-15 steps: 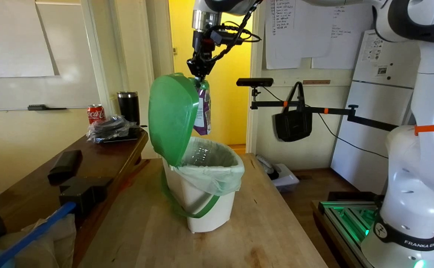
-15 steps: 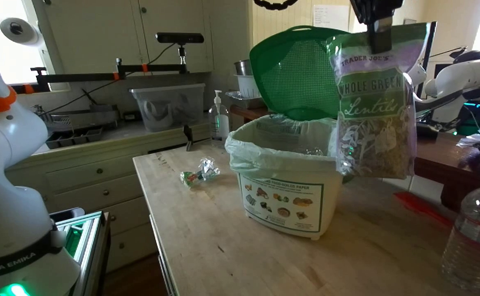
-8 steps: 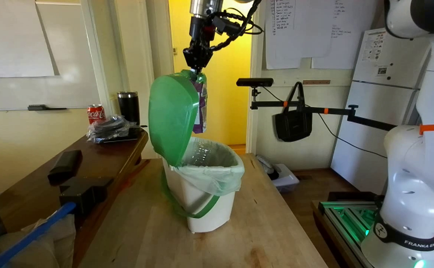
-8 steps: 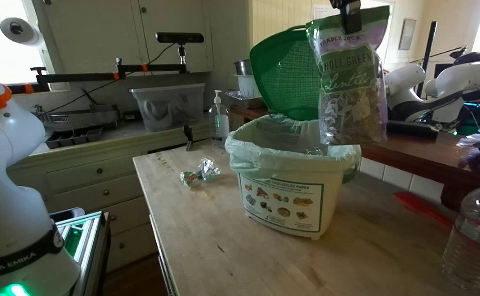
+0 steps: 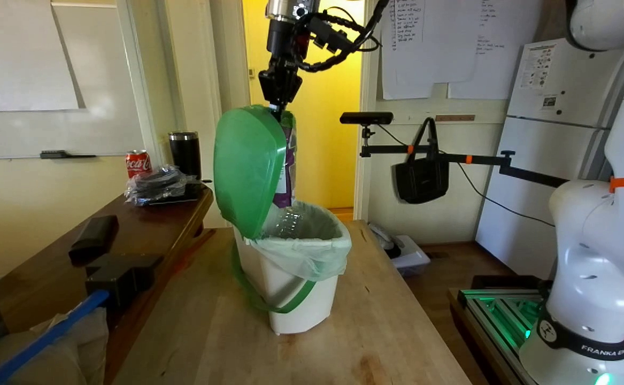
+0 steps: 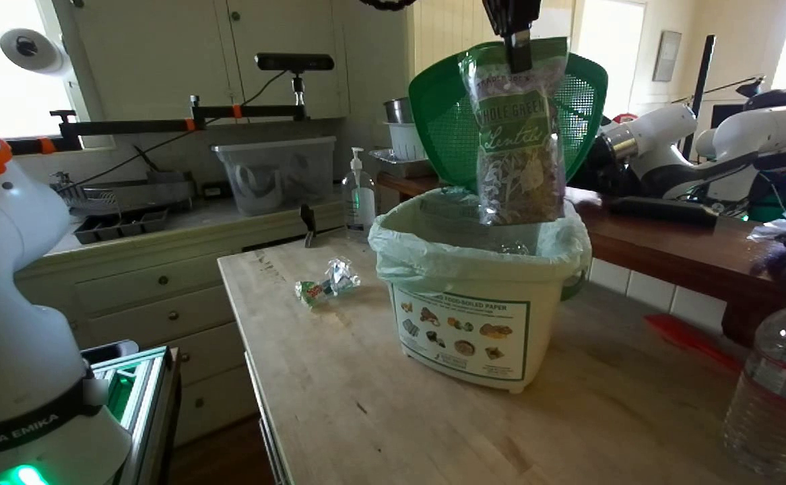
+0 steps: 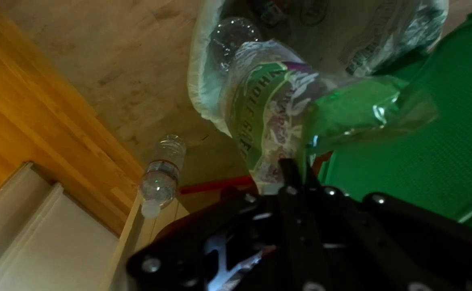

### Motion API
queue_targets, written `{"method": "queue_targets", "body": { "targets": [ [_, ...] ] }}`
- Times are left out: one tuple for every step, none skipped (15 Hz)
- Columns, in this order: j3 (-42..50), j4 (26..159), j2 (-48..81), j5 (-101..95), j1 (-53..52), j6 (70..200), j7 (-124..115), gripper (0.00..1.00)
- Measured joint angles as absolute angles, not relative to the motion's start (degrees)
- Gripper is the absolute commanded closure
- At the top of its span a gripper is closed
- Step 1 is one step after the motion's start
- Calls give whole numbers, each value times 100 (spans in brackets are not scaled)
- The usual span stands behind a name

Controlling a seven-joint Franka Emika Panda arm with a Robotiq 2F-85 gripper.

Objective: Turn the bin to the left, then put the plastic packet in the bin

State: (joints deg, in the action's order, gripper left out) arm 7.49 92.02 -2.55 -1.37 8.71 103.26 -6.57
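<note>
Green and purple, one plastic packet (image 6: 520, 158) hangs pinched in one pincer (image 6: 519, 62) over one open bin (image 6: 477, 330).

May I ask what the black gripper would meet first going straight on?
Led by its green plastic lentil packet, the gripper would probably meet the clear plastic item inside the white plastic bin; depth is unclear.

I see a yellow doorway (image 5: 328, 171) glowing beside cream walls (image 5: 39, 214), 4 knobbed drawers (image 6: 197, 316) stacked under a counter (image 6: 194, 230), and a glaring white window (image 6: 21, 95).
</note>
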Motion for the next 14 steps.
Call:
{"method": "queue_targets", "body": {
  "targets": [
    [730,9284,-290,-52,839,10336,-640,99],
    [710,9368,-323,41,812,10342,-623,99],
    [692,9447,-352,152,788,10352,-600,99],
    [677,9528,-381,264,768,10370,-570,99],
    [667,9604,-407,367,750,10400,-548,99],
    [657,9687,-435,448,735,10442,-539,99],
    [651,9761,-459,510,722,10478,-538,99],
    [650,9833,-474,560,715,10521,-538,99],
    [650,9900,-484,595,714,10572,-538,72],
    [652,9967,-490,618,714,10627,-538,71],
    [657,10026,-492,628,715,10676,-538,64],
    [662,10082,-498,636,717,10700,-538,57],
    [668,10115,-505,647,719,10732,-538,50],
    [676,10124,-520,659,720,10756,-538,42]
  ]
}}
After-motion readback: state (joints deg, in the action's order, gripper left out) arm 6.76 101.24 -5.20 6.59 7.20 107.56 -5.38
